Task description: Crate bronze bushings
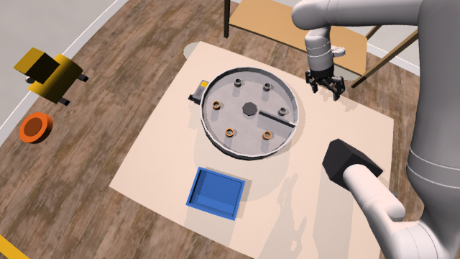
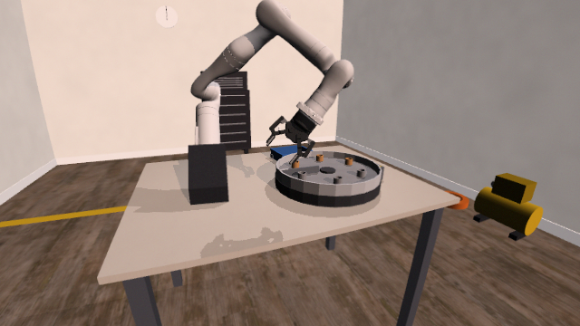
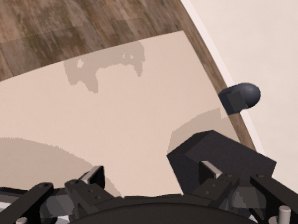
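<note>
The turning table [image 1: 248, 157] [image 2: 326, 187] is a round grey tray holding six upright bushings. Three are bronze: one bushing [image 1: 216, 108] [image 2: 349, 161] on the far side from the arm, one [image 1: 229, 136] [image 2: 320, 158] toward the crate, and one [image 1: 267, 139] [image 2: 295, 165] near the divider. Three are steel: one [image 1: 238, 85] [image 2: 361, 173], one [image 1: 267, 89] [image 2: 338, 180] and one [image 1: 282, 114] [image 2: 302, 175] on the divider's other side. The blue crate [image 1: 212, 211] [image 2: 277, 157] is empty. My gripper [image 1: 325, 94] [image 2: 280, 153] [image 3: 151, 174] is open and empty, tilted, above the table beside the turning table.
A dark divider [image 1: 277, 119] runs from the central hub [image 1: 249, 108] to the tray wall. A black block [image 1: 341, 162] [image 2: 207, 174] [image 3: 215, 155] stands near the arm base. A small grey box with a yellow top [image 1: 198, 91] sits against the turning table's outer side.
</note>
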You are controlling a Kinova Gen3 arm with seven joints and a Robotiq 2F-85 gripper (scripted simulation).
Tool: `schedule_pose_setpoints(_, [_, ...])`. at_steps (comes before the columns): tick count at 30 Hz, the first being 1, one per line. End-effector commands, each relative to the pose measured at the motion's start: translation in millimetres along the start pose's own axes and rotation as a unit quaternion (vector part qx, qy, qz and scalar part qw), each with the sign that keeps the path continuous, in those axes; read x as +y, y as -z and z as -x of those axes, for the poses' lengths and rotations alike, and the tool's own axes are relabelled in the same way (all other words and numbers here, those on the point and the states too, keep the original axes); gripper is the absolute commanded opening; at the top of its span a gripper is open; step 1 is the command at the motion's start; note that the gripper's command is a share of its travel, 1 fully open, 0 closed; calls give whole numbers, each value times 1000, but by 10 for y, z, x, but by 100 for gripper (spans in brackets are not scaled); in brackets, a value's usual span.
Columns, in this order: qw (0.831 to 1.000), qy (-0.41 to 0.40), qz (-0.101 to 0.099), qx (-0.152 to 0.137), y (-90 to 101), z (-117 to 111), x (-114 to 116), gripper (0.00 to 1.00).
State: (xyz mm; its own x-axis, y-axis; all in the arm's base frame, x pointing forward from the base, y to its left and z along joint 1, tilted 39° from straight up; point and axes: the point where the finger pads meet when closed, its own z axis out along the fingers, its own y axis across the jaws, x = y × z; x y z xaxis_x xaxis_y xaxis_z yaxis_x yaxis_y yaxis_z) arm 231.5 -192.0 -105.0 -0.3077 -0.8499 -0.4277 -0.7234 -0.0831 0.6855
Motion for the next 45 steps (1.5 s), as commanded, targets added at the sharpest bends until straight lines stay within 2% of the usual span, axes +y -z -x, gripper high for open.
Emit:
schedule_pose_setpoints(1, [1000,-1,-1,1,14,-5,3,100])
schedule_pose_setpoints(6, [1000,0,-1,0,367,404,128,100])
schedule_pose_setpoints(18, [1000,0,-1,0,367,404,128,100])
schedule_pose_setpoints(23, [1000,0,-1,0,722,812,254,100])
schedule_pose_setpoints(35, [1000,0,-1,0,722,812,254,100])
schedule_pose_setpoints(40, [1000,0,0,0,1078,1220,379,100])
schedule_pose_setpoints(45, [1000,0,0,0,1078,1220,379,100])
